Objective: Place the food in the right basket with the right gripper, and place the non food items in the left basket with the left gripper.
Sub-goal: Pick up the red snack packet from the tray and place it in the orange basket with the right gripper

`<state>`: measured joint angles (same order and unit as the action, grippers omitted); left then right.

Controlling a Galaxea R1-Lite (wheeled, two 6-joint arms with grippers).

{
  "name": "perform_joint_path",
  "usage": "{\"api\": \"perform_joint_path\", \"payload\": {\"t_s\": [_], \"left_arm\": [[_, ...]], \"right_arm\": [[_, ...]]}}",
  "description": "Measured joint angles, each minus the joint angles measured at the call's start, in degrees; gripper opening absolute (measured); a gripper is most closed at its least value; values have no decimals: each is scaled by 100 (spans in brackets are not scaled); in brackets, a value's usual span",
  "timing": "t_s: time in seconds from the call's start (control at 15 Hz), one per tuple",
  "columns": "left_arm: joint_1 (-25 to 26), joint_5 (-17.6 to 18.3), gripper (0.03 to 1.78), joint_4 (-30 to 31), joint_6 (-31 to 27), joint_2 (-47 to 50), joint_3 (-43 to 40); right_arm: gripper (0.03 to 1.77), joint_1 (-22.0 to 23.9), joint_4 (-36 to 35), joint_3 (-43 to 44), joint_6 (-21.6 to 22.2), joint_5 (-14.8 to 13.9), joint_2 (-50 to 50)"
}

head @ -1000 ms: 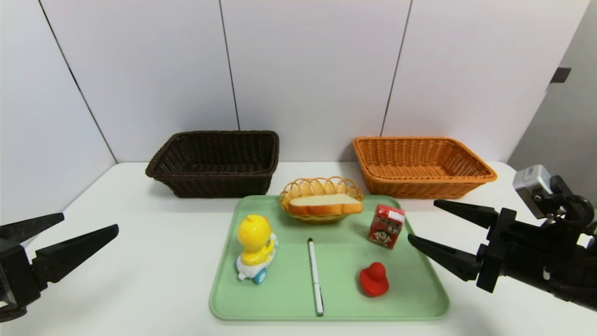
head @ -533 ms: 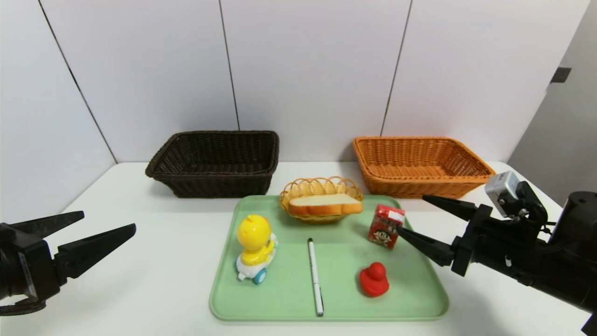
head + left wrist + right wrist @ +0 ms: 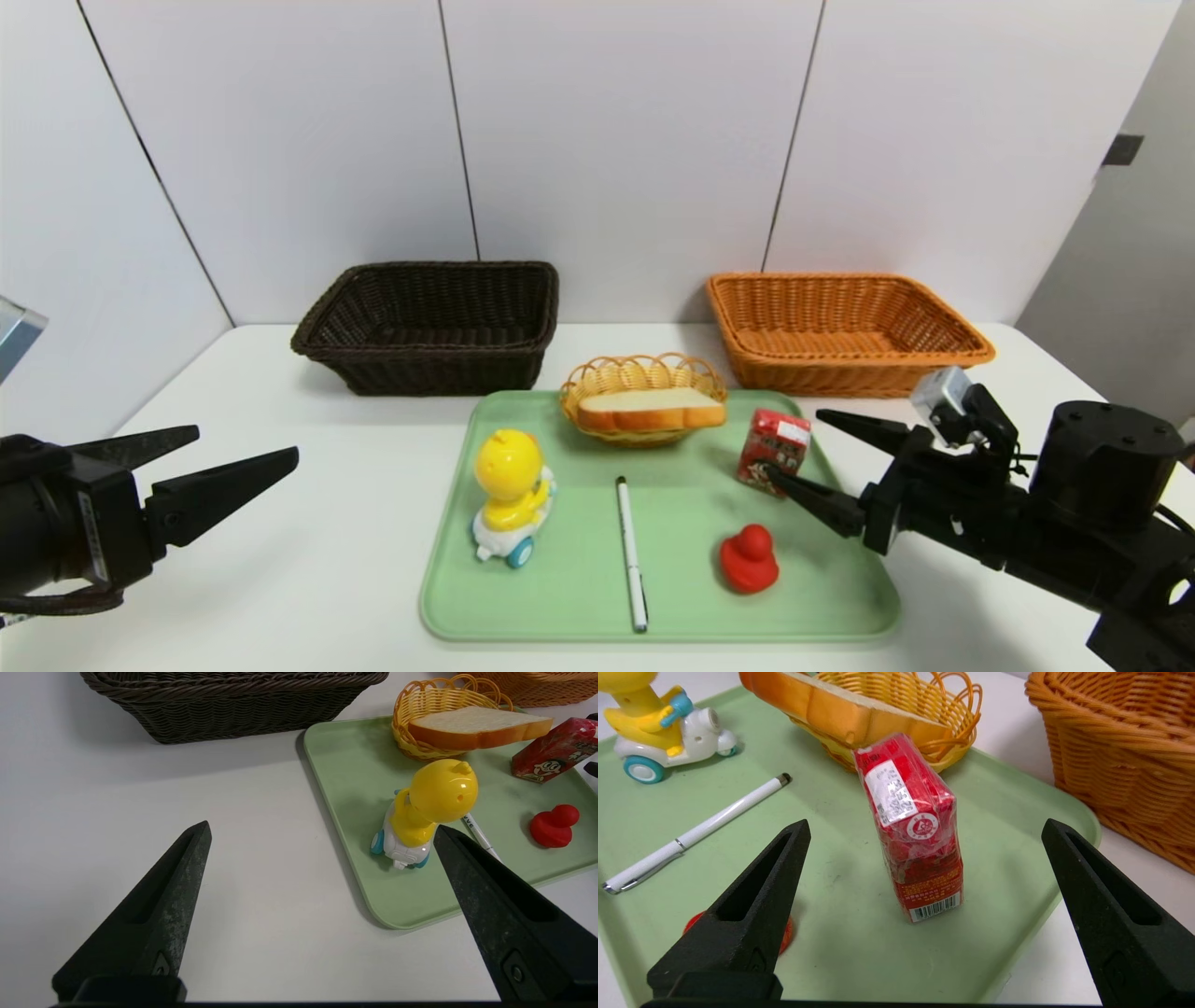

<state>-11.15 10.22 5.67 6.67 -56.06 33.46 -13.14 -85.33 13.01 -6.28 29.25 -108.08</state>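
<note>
Right wrist view, red drink carton upright between right pincer's wide-spread fingers, neither touching it

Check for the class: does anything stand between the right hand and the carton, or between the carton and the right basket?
Nothing visible stands between the open right hand and the carton. Between the carton and the right basket, only the tray's low rim shows.

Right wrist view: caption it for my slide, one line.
Open right gripper lined up on the upright red drink carton, which stands on the green tray beside the sliced bread.
</note>
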Motion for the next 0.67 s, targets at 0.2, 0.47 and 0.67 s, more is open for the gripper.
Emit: {"api": "perform_joint_path", "payload": {"t_s": [0.2,0.47,0.67], "left_arm": [[0,1,169,183,40,-178,60],[0,1,169,308,60,-388,66],[0,1,169,306,68,-514,71]], "right_arm": [[171,-77,-13,165,-2,10,-338],[171,-132,-16,444,-5,20,-694],[171,-151,-13,647,0,20,-890]]}}
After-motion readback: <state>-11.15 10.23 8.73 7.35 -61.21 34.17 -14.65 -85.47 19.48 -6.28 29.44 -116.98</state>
